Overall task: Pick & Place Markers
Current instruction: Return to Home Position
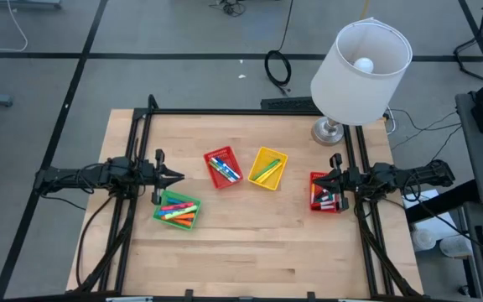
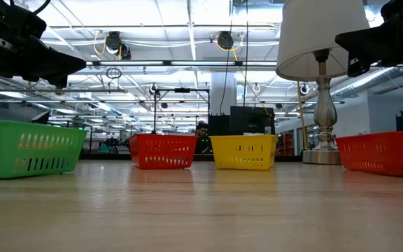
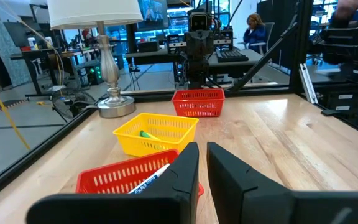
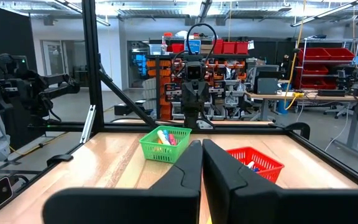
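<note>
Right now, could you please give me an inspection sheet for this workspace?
Surface: wooden table; no loose markers seen on it.
Job's things: markers lie in the green basket, left red basket, yellow basket and right red basket.
Clutter: a lamp stands at the table's back right corner.
Grippers: left gripper slightly open, empty, raised near the green basket; right gripper shut, empty, above the right red basket.
Cables: a coiled black cable on the floor behind the table; the arms' black cables run over the table's left and right sides.
Surroundings: workshop benches; a seated person beyond the table.
</note>
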